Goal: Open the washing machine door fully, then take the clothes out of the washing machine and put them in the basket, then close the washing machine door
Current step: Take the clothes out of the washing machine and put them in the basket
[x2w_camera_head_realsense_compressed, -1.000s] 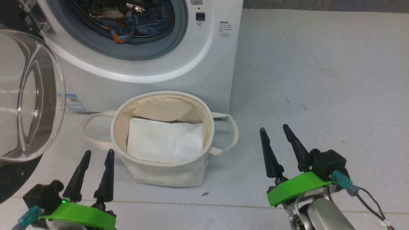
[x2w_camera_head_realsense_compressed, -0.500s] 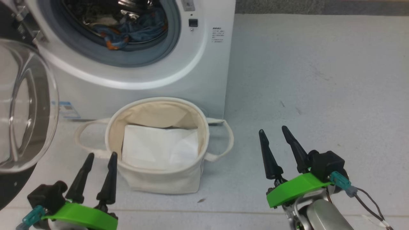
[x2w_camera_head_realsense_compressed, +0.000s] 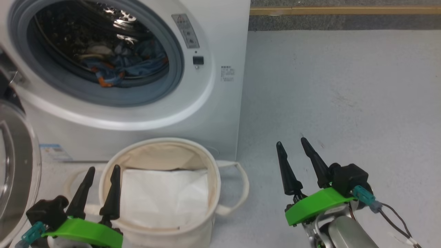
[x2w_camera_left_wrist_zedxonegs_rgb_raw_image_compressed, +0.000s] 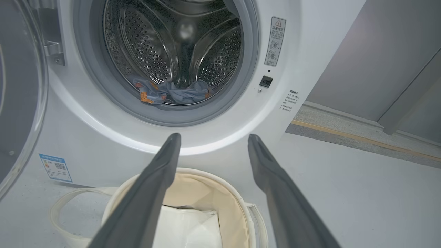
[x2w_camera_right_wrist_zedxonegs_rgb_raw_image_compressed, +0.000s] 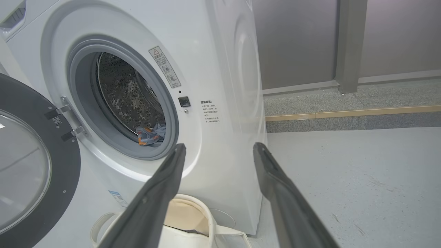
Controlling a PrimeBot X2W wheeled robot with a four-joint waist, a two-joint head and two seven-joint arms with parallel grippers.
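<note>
Right of the basket (x2w_camera_head_realsense_compressed: 216,174), grey floor (x2w_camera_head_realsense_compressed: 344,86) around right gripper (x2w_camera_head_realsense_compressed: 290,142)

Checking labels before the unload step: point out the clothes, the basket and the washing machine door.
clothes (x2w_camera_head_realsense_compressed: 127,65), head view, middle of the blue fabric heap.
basket (x2w_camera_head_realsense_compressed: 162,141), head view, far side of the rim.
washing machine door (x2w_camera_right_wrist_zedxonegs_rgb_raw_image_compressed: 34,162), right wrist view, clear glass centre.

head view looks forward and down onto the washing machine (x2w_camera_head_realsense_compressed: 206,113) and the basket (x2w_camera_head_realsense_compressed: 200,234), near. left wrist view sits low, facing the machine squarely. right wrist view faces it obliquely from the right. all share its front.
</note>
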